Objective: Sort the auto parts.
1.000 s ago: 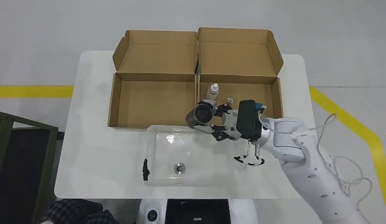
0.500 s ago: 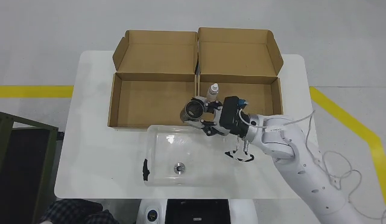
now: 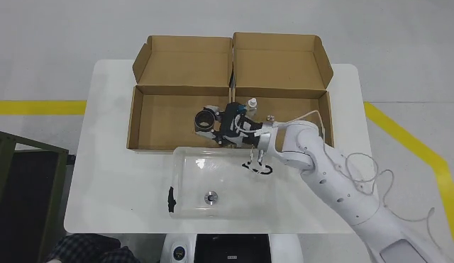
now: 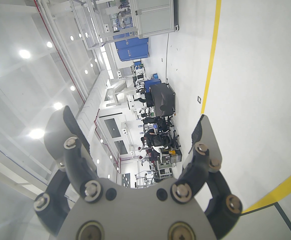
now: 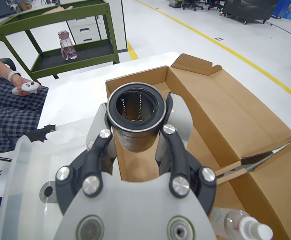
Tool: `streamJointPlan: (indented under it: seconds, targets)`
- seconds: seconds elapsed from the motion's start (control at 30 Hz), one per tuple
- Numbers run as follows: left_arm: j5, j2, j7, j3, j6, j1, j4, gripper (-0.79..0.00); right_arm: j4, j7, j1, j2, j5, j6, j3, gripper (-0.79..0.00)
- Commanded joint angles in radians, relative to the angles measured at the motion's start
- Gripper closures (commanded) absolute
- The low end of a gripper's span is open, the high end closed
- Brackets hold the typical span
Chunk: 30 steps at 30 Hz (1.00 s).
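Over the lower right corner of the left brown cardboard box (image 3: pixel 167 118), mid-frame in the top view, the right end effector (image 3: pixel 215 122) pinches one dark metal cylindrical bearing (image 3: pixel 206 119). Its fingers press the bearing's sides, close to the front wall and the wall beside the right brown cardboard box (image 3: pixel 298 114). Bare box floor stretches leftward.

The left end effector (image 4: pixel 135 118) has its fingers spread wide.

Two boxes stand side by side. One small white spray bottle (image 3: pixel 250 105) sits in the right one. One clear plastic bin (image 3: pixel 186 174) holds one round metal disc (image 3: pixel 210 198).
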<state>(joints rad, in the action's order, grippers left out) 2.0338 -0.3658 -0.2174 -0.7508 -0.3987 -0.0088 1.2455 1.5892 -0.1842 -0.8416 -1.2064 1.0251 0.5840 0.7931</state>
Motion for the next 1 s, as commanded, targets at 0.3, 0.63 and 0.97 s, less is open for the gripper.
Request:
streamJointPlan:
  seconds: [0.3, 0.63, 0.97]
  targets:
    - [0.000, 0.000, 0.000, 0.000, 0.000, 0.000, 0.000, -0.785, -0.183, -0.010, 0.144, -0.074, 0.034, -0.098, -0.111, 0.000]
    - [0.000, 0.000, 0.000, 0.000, 0.000, 0.000, 0.000, -0.785, -0.326, -0.051, 0.229, -0.133, 0.063, -0.184, -0.162, 0.000]
    - [0.000, 0.000, 0.000, 0.000, 0.000, 0.000, 0.000, -0.785, -0.456, -0.065, 0.276, -0.182, 0.084, -0.221, -0.197, 0.000]
